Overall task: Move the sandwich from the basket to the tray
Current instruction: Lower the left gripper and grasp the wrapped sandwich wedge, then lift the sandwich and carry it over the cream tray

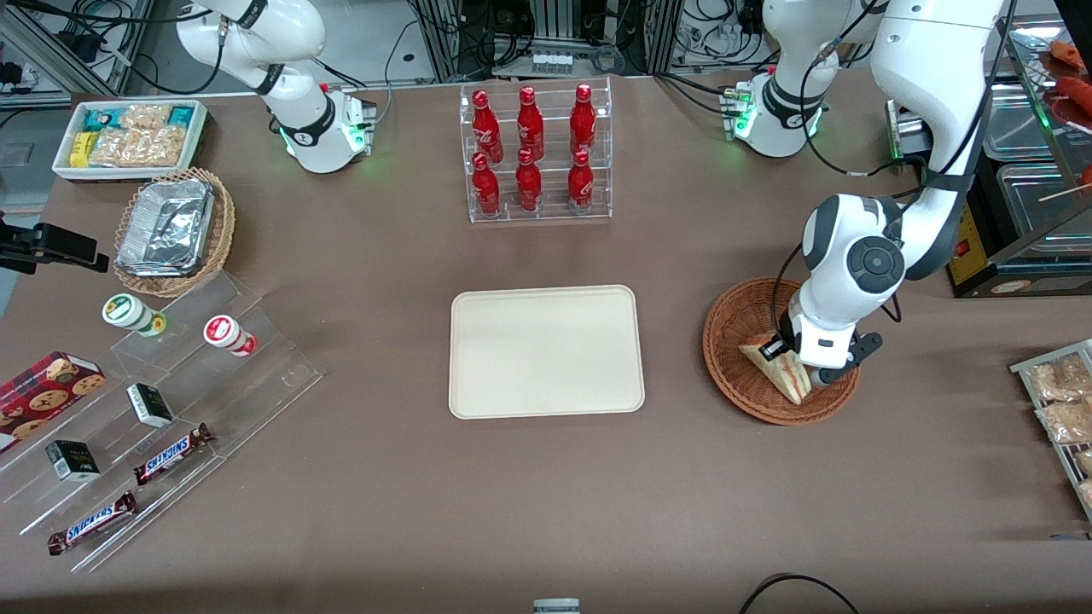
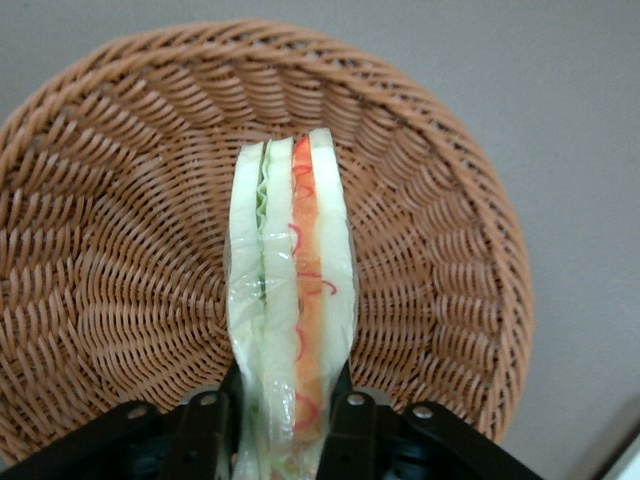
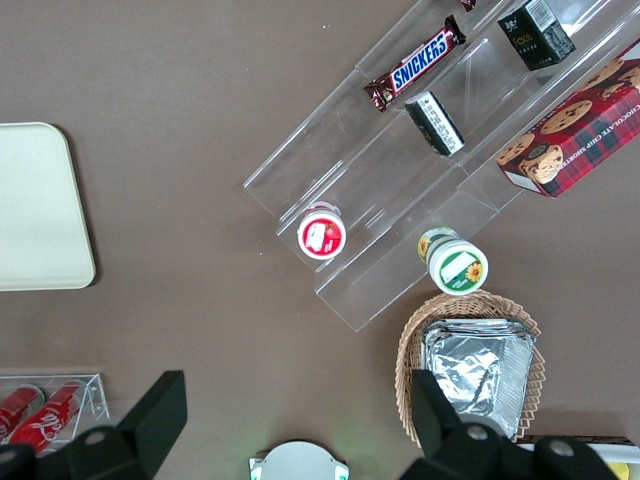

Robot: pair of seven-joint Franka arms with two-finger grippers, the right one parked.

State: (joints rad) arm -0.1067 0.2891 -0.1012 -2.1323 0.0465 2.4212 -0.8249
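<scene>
Front view: we have the tool (image 1: 809,362) down inside the reddish-brown wicker basket (image 1: 735,317), clamped on the wrapped sandwich (image 1: 778,365). Left wrist view confirms it: both fingers (image 2: 352,430) press the bread faces at the wide end of the sandwich (image 2: 290,290), and the wedge's long axis runs straight out from the tool toward the basket (image 2: 120,250) wall. Layers read edge-on, green lettuce on one side, red filling on the other, clear film over all.

Key relation for the next move: in the front view the cream tray (image 1: 546,351) lies at 9 o'clock from the basket, at the same depth on the table (image 1: 546,495), nothing between them. We judge it needs a lift clear of the basket rim first, then a straight sideways carry toward the tray. The sandwich is not yet out of the basket; whether it touches the weave, we can't tell.

Readable text: "SNICKERS" on two bars (image 1: 171,454) at 8 o'clock from the tray, and on the bar (image 3: 418,62) in the right wrist view. The cookie box (image 3: 575,135) has no legible text. Red bottle (image 1: 529,124) labels are illegible.
</scene>
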